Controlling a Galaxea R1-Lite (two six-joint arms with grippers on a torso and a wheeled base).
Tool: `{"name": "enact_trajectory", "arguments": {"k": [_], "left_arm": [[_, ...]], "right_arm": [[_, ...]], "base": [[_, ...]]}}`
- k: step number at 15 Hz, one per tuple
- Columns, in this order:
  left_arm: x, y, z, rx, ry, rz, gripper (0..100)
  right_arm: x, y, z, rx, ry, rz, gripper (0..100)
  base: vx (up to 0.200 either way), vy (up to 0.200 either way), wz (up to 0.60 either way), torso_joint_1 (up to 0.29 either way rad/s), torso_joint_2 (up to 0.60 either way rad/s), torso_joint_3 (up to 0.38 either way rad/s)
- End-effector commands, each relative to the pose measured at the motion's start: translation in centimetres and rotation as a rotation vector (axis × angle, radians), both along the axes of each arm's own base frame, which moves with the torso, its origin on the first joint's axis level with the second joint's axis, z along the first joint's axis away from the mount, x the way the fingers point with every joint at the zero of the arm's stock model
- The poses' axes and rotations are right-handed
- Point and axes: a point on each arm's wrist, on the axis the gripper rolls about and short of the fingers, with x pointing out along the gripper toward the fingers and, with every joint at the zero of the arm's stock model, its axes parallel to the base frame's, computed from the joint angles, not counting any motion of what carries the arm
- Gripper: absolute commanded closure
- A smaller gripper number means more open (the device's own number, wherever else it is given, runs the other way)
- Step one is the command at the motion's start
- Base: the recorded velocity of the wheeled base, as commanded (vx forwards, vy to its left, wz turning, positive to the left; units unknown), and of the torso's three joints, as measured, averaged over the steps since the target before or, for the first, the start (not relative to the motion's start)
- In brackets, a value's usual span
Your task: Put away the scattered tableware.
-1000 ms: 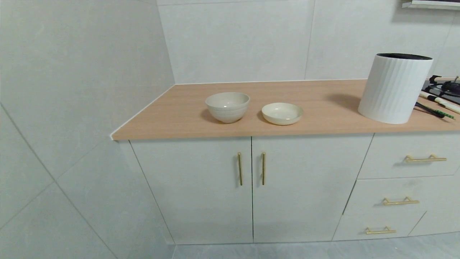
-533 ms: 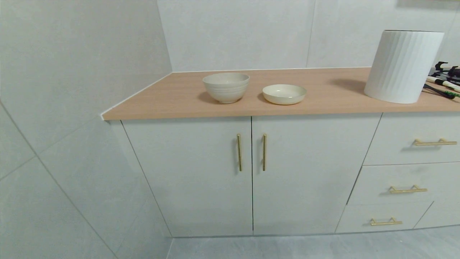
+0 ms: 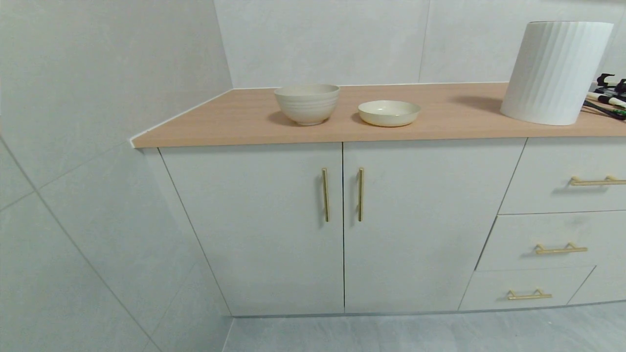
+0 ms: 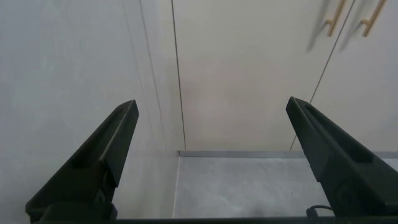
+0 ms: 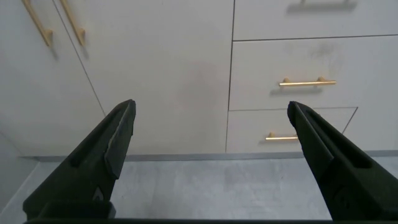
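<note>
A deep cream ribbed bowl (image 3: pixel 307 103) and a shallow cream dish (image 3: pixel 389 113) stand side by side on the wooden countertop (image 3: pixel 234 124), the dish to the right of the bowl. Below them the cabinet's two doors are closed, with gold handles (image 3: pixel 325 194) at the middle seam. My left gripper (image 4: pixel 211 115) hangs open low down, facing the cabinet's left door and the floor. My right gripper (image 5: pixel 211 115) is open too, low in front of the drawers (image 5: pixel 298 82), with nothing between its fingers.
A tall white ribbed container (image 3: pixel 556 71) stands at the counter's right, with dark utensils (image 3: pixel 606 95) beyond it. Three drawers (image 3: pixel 560 249) with gold pulls sit right of the doors. A tiled wall (image 3: pixel 98 146) closes the left side. Grey floor (image 3: pixel 415 332) lies below.
The head view has sunk lower: the countertop and bowls now sit higher in the picture and more floor shows. The bowl and dish have not moved on the counter.
</note>
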Motion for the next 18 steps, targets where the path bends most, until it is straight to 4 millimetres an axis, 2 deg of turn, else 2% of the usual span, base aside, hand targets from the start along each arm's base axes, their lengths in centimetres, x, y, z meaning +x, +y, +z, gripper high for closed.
{"name": "enact_trajectory", "arguments": {"k": [1, 5, 9, 18], "left_arm": [[0.01, 0.0, 0.01, 0.0, 0.0, 0.001, 0], [0.01, 0.0, 0.0, 0.0, 0.002, 0.001, 0], [0.01, 0.0, 0.01, 0.0, 0.0, 0.001, 0], [0.01, 0.0, 0.01, 0.0, 0.0, 0.001, 0]], "right_arm": [[0.01, 0.0, 0.01, 0.0, 0.001, 0.0, 0], [0.01, 0.0, 0.01, -0.001, 0.001, 0.0, 0], [0.01, 0.0, -0.01, -0.001, 0.003, 0.0, 0], [0.01, 0.0, -0.01, -0.001, 0.003, 0.0, 0]], "base": [[0.0, 0.0, 0.0, 0.0, 0.0, 0.0], [0.0, 0.0, 0.0, 0.0, 0.0, 0.0], [0.2, 0.0, 0.0, -0.006, 0.0, 0.005], [0.0, 0.0, 0.0, 0.0, 0.0, 0.0]]}}
